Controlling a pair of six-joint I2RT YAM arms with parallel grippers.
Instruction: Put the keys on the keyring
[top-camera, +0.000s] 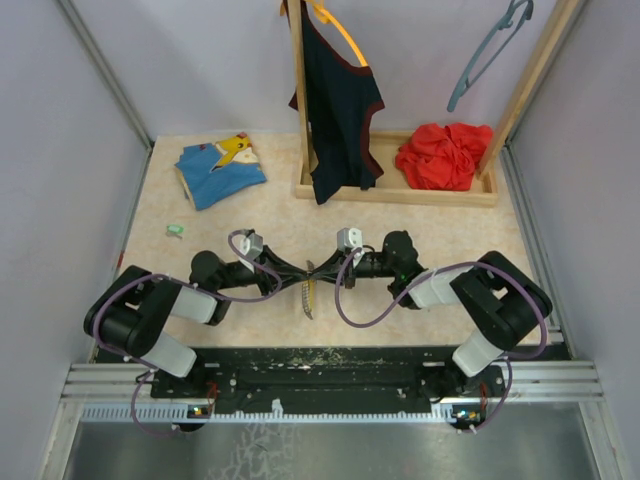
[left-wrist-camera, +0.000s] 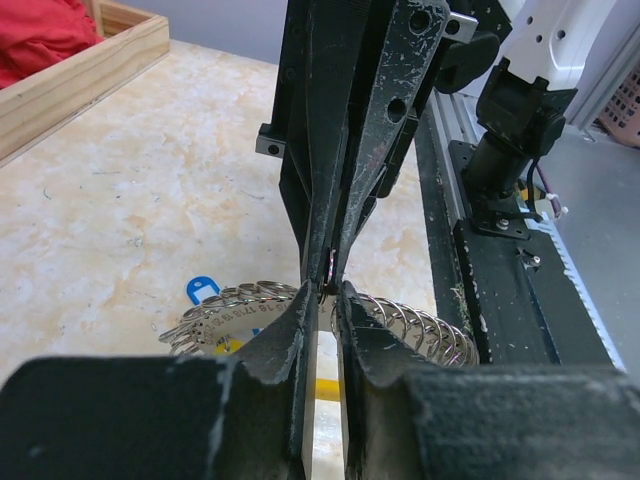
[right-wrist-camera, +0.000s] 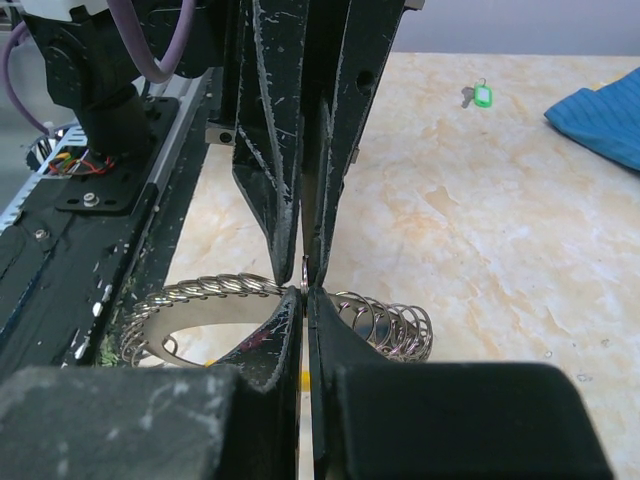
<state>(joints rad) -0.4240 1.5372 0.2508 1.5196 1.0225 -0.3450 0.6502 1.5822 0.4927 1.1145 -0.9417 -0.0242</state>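
- Keyring (top-camera: 308, 292): a coiled grey wire ring, caught between the two gripper tips over the table (top-camera: 450, 235). It sits near the table's front edge, midway between the arms.
- Right gripper (right-wrist-camera: 305, 295): jaws fully together, pinching a thin turn of the ring's wire at the very tips.
- Left gripper (left-wrist-camera: 322, 300): jaws drawn nearly together from the opposite side, with a narrow slit between them around the same wire. Whether they already clamp it cannot be told.
- Blue key (left-wrist-camera: 201, 290): seen just beside the coil in the left wrist view. Whether it is threaded on the wire cannot be told.
- Green key (top-camera: 175, 230): lies on the table well apart from the ring, on the right arm's side, and is plainly not on the ring.
- Step in hand, as judged: securing the ring with both grippers so that a turn of wire can be spread. Threading of the green key is not yet begun.
- Next move, as judged: one gripper holds the ring firm while the other lets go briefly, then grips the ring again. The key heads are tiny, so the pick calls for a fine pinch, and the key's hole must meet the wire's free end squarely.
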